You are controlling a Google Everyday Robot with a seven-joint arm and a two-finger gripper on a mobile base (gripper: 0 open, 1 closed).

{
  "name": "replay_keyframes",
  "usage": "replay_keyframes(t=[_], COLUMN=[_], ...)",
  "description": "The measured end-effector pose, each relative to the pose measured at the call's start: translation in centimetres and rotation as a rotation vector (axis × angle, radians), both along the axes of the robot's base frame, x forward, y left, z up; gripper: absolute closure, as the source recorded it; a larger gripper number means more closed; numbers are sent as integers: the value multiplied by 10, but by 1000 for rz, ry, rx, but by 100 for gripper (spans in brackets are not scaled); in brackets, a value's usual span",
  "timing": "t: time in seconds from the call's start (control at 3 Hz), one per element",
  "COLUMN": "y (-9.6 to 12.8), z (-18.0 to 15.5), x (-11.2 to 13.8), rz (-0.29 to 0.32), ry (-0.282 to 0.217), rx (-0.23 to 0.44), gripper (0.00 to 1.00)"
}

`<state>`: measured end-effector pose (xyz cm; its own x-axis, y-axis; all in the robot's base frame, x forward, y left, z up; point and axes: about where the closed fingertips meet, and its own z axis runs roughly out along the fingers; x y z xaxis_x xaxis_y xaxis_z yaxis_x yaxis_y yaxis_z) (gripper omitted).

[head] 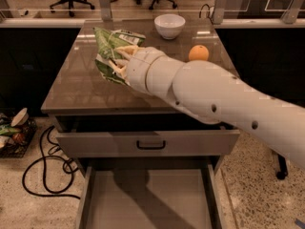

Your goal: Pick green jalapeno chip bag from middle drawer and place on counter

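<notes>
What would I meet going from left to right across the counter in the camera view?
Chip bag, held by the gripper above the counter → white bowl → orange.

The gripper (119, 61) hangs over the counter's (81, 89) left half, clasping the chip bag (108, 44). A bowl (169, 26) stands at the counter's back edge, and a fruit (198, 53) lies on its right side. Under the counter's front edge sits a drawer front (150, 143), and below that the middle drawer (147, 204) is pulled out forward.
</notes>
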<state>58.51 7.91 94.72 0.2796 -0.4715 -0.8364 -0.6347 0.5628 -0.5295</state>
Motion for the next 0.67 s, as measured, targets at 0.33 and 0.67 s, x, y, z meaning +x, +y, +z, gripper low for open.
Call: replay_keyframes(t=[0.33, 0.67], y=[7, 7], z=[-19, -51], x=[42, 83], rz=[43, 83], ry=[95, 189], rx=[36, 67], gripper=[100, 100])
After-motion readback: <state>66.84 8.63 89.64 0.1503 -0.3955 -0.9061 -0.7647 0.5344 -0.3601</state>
